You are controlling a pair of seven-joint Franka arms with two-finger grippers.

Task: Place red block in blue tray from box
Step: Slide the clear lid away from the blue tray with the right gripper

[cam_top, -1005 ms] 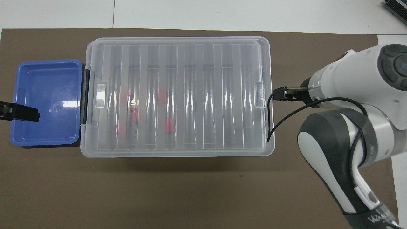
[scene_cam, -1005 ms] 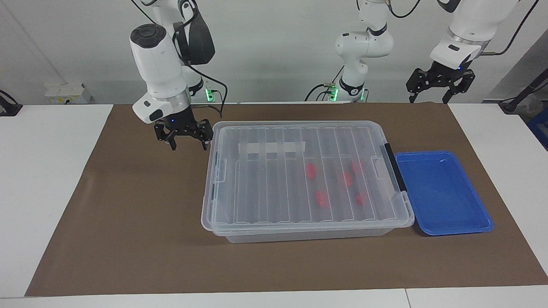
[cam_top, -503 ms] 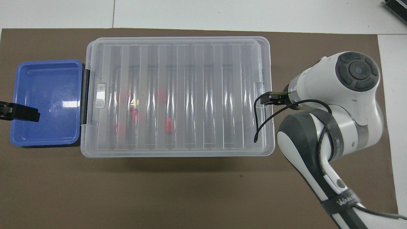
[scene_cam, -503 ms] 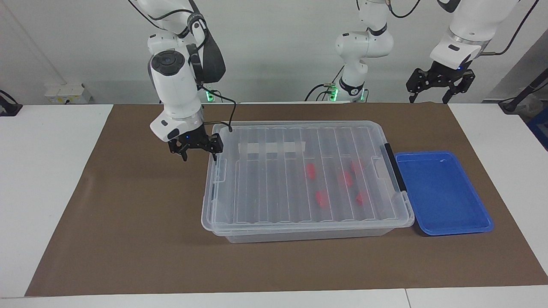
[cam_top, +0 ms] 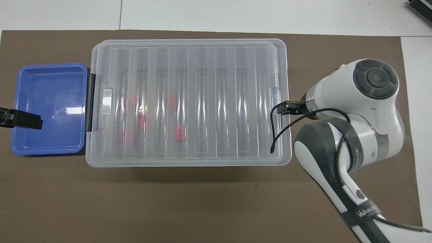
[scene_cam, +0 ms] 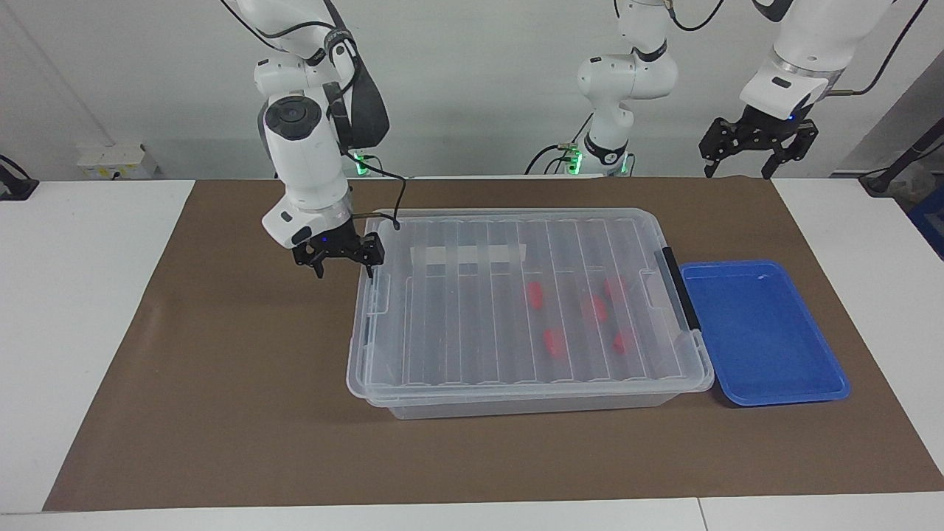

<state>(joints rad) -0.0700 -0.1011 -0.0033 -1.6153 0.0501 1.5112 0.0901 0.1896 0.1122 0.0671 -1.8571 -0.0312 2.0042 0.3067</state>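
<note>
Right gripper (scene_cam: 341, 267) fingers wide at lidded box (scene_cam: 516, 310) end; left gripper (scene_cam: 741, 168) wide, waiting above desk, near blue tray (scene_cam: 767, 369).

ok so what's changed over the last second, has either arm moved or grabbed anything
The right claw has swung in from over the mat to the box's end toward the right arm, at the lid's edge. It is open and holds nothing. Unchanged: the left claw waits open and raised, over the blue tray in the overhead view; the lid is on, and the red blocks lie inside.
</note>
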